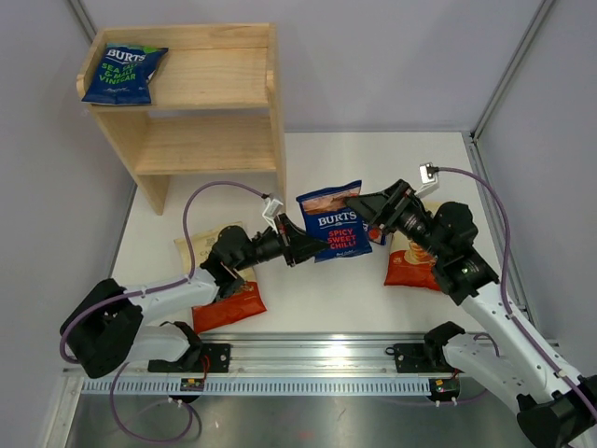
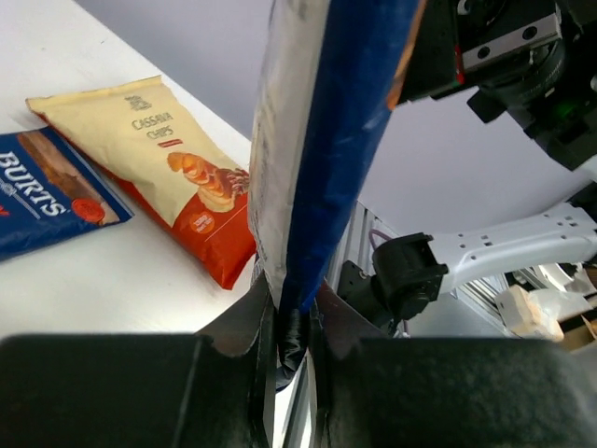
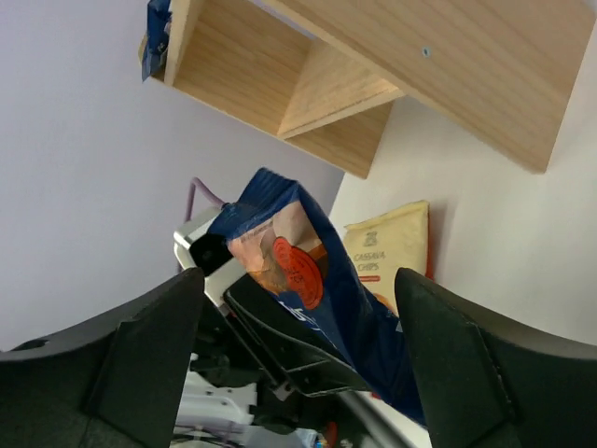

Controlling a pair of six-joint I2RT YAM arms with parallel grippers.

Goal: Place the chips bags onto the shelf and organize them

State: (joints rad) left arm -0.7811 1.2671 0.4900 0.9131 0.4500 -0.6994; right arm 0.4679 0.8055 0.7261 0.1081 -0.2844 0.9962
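Note:
My left gripper (image 1: 303, 245) is shut on the left edge of a dark blue BURTS Spicy Sweet Chilli bag (image 1: 333, 222) and holds it upright above the table; the left wrist view shows the jaws (image 2: 291, 313) pinching its seam (image 2: 317, 140). My right gripper (image 1: 359, 207) is open, its jaws (image 3: 298, 275) wide apart on either side of that bag's top (image 3: 289, 261). The wooden shelf (image 1: 215, 75) stands at the back left with one blue BURTS bag (image 1: 121, 73) on the left of its top tier. It also shows in the right wrist view (image 3: 485, 65).
A cream and orange cassava bag (image 1: 229, 303) lies under my left arm. Another (image 1: 410, 266) lies under my right arm, also seen in the left wrist view (image 2: 177, 187) beside a third blue BURTS bag (image 2: 42, 196) flat on the table. The shelf's lower tier (image 1: 205, 145) holds nothing.

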